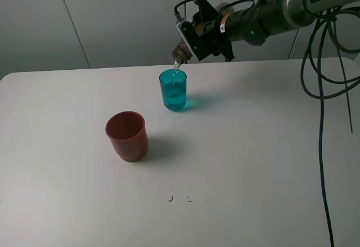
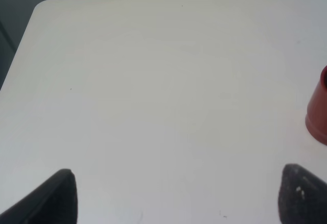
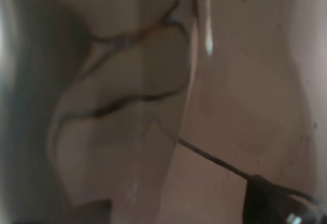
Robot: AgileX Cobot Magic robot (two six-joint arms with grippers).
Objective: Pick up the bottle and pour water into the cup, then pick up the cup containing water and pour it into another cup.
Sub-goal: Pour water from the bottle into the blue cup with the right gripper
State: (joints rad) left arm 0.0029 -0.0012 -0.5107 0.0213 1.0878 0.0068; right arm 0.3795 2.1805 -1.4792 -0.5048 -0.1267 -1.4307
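Observation:
My right gripper [image 1: 198, 37] is shut on the bottle [image 1: 180, 51] and holds it tipped over, neck down, just above the teal cup [image 1: 172, 90]. A thin stream of water runs from the neck into the cup, which is partly filled. The right wrist view is filled by the bottle's smoky body [image 3: 153, 106], with water inside it. The red cup [image 1: 127, 135] stands upright to the front left of the teal cup and shows at the edge of the left wrist view [image 2: 319, 113]. My left gripper [image 2: 176, 198] is open and empty over bare table, left of the red cup.
The white table [image 1: 253, 157] has its back edge just behind the teal cup and a rounded far left corner [image 2: 41, 7]. Black cables [image 1: 322, 89] hang at the right. Small dark marks [image 1: 170, 198] sit near the front.

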